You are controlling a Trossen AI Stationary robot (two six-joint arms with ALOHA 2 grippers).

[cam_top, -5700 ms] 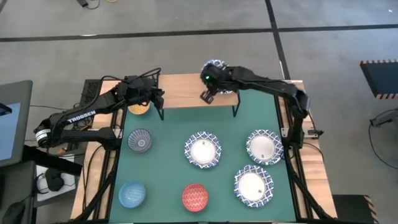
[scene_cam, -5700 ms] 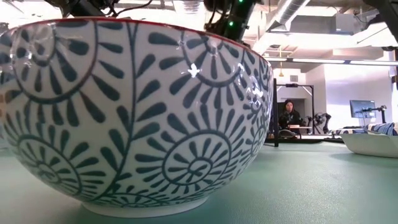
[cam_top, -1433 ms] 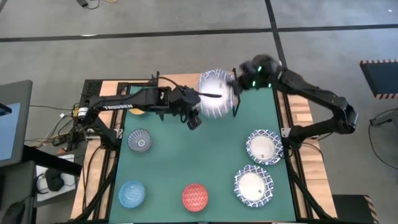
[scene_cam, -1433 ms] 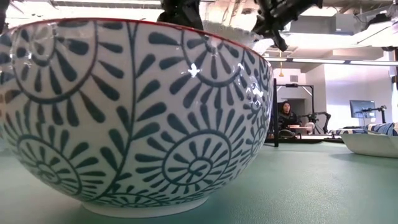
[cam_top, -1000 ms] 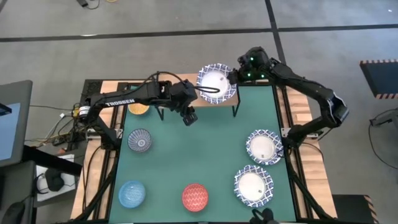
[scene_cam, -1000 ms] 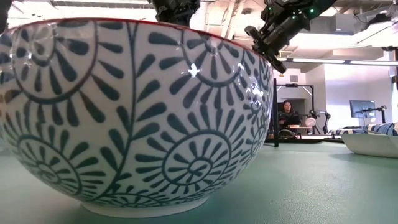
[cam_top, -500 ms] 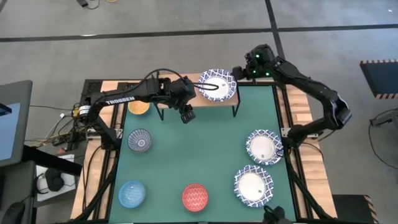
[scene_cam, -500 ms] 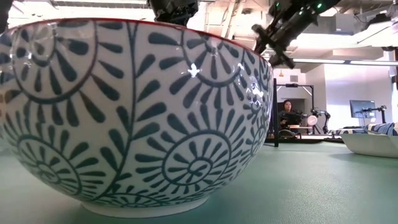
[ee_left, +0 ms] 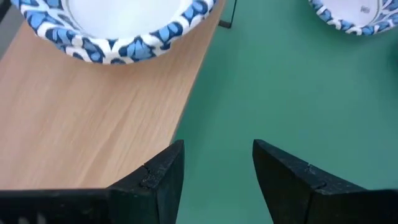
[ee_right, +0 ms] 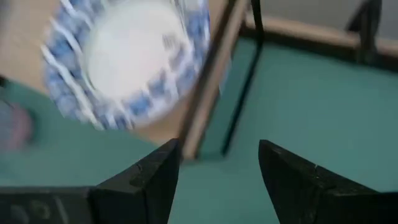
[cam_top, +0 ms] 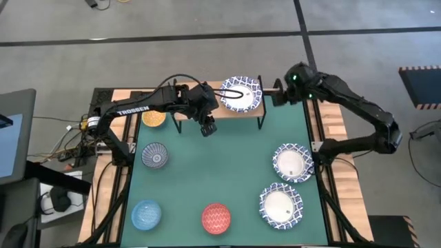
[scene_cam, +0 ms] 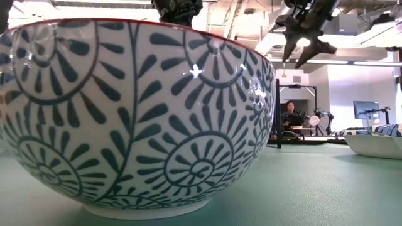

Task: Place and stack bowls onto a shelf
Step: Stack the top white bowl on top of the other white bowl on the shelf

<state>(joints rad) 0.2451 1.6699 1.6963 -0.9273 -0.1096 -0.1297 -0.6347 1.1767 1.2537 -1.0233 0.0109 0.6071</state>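
Right gripper (cam_top: 275,95) released, fingers spread, empty, upper centre-right of high view, just right of shelf (cam_top: 196,110). Left gripper (cam_top: 207,127) also parted, empty, at shelf's front edge, centre. White blue-rimmed bowl (cam_top: 240,94) on shelf's right end. Yellow-orange bowl (cam_top: 153,118) on table left of shelf. Other bowls on green table (cam_top: 186,186) below.

A lattice-rimmed bowl (cam_top: 240,94) sits on the right end of the shelf (cam_top: 186,110) at the table's (cam_top: 255,155) far edge, a small bowl (cam_top: 153,118) on the table to the shelf's left. The left gripper (cam_top: 207,127) hangs before the shelf's middle; the right gripper (cam_top: 274,87) is just right of the shelf. Five more bowls stand on the table nearer the front.
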